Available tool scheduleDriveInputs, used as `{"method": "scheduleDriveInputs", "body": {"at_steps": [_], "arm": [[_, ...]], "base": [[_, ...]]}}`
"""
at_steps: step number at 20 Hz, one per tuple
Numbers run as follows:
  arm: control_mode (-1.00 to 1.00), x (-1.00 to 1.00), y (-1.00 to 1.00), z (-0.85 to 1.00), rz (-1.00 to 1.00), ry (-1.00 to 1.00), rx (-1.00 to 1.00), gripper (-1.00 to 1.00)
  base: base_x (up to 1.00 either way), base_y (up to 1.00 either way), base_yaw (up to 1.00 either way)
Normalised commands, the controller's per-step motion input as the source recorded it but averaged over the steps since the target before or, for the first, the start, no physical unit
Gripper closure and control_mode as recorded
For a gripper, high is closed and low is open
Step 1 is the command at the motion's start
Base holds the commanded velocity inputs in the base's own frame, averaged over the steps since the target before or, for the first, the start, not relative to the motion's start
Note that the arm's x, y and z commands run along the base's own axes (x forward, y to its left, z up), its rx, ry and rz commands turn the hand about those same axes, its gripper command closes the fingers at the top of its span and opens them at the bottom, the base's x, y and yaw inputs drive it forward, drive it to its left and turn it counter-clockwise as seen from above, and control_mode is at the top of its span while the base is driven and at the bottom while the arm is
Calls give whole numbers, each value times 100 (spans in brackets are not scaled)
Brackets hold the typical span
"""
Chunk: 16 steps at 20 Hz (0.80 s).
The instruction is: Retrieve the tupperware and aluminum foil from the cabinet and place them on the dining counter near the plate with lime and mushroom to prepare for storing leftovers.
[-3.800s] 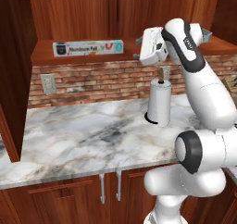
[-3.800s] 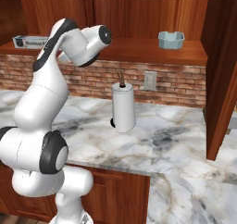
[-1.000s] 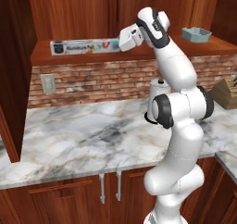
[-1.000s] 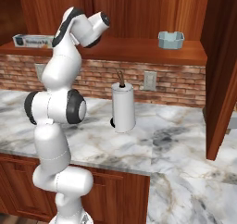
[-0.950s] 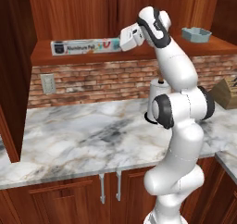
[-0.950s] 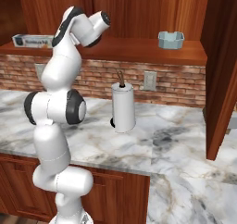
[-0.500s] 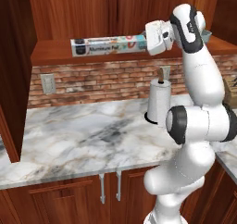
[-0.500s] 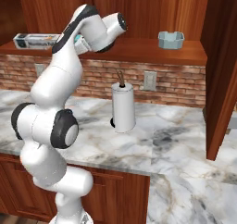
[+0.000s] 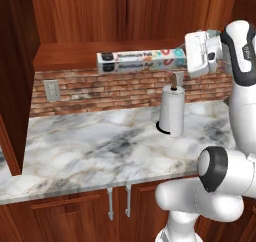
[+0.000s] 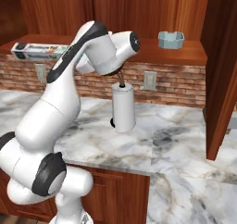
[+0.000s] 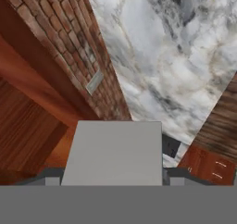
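Foil box (image 9: 142, 60) pinched by gripper (image 9: 186, 57) above marble counter (image 9: 95, 146), before brick wall (image 9: 100, 91).

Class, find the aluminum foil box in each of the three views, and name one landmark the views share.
Left base view: foil box upper centre, its right end in the gripper.
Right base view: foil box upper left.
Hand view: its grey end bottom centre.
Shared landmark: brick wall.

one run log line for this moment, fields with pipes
phase: carrying foil out of cabinet | tool: shut on aluminum foil box, held level beyond shelf edge | tupperware: on cabinet shelf | paper towel roll: upright on counter
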Motion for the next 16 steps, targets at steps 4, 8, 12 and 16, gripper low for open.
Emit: {"method": "scheduleDriveInputs", "body": {"at_steps": [4, 8, 12, 16], "arm": [[-100, -100, -17, 0, 7, 1, 0, 100], [-100, -100, 0, -1, 4, 6, -6, 100], [-100, -100, 0, -10, 2, 10, -8, 100], [100, -50, 1, -4, 2, 7, -4, 100]], "base": [[0, 0, 0], [0, 0, 0], [0, 0, 0], [-50, 9, 5]]}}
